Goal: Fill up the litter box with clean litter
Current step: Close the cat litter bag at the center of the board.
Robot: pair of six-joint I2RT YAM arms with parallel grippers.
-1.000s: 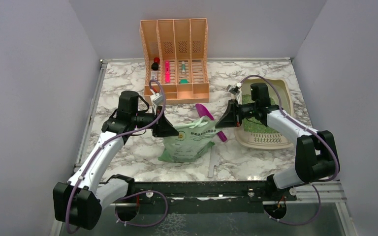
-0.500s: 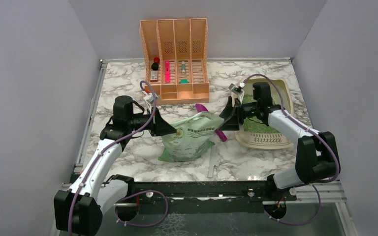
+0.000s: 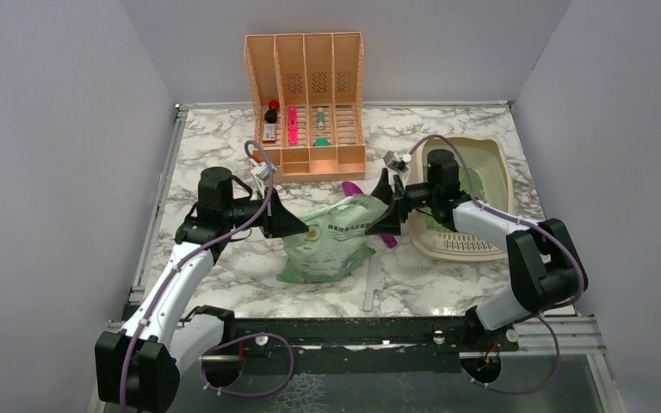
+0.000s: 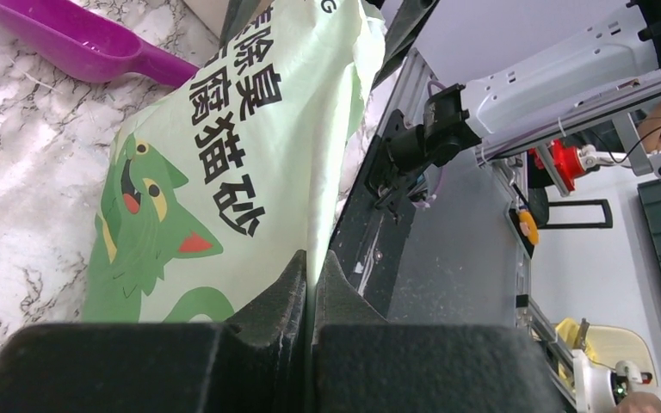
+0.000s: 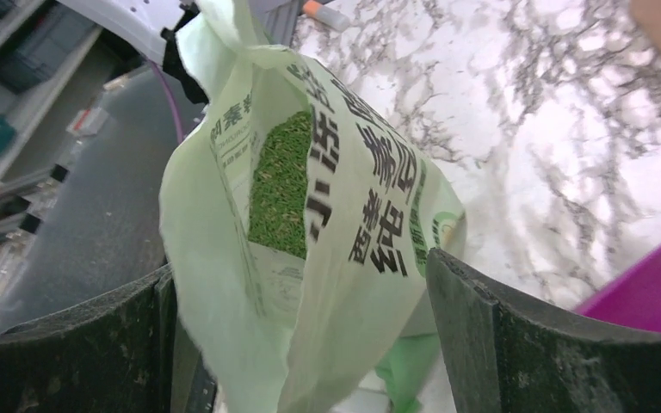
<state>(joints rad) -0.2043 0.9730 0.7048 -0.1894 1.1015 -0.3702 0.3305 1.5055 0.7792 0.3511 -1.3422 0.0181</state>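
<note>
The pale green litter bag (image 3: 331, 245) stands propped on the marble table between both arms. My left gripper (image 3: 303, 229) is shut on the bag's left edge; in the left wrist view the fingertips (image 4: 297, 280) pinch the thin film of the bag (image 4: 224, 155). My right gripper (image 3: 382, 209) is open, its jaws straddling the bag's open top corner (image 5: 310, 258) without clamping it. Green clean litter (image 5: 280, 181) shows inside the bag. The beige litter box (image 3: 503, 172) lies beneath the right arm, with a patch of green litter (image 3: 473, 182) in it.
A purple scoop (image 3: 355, 191) lies behind the bag, its handle end (image 3: 387, 239) by the right gripper. A peach slatted file organizer (image 3: 305, 95) with small items stands at the back. A white strip (image 3: 368, 288) lies near the front edge.
My left gripper closed on the bag's left edge. My right gripper opened wide and moved slightly left at the bag's top.
</note>
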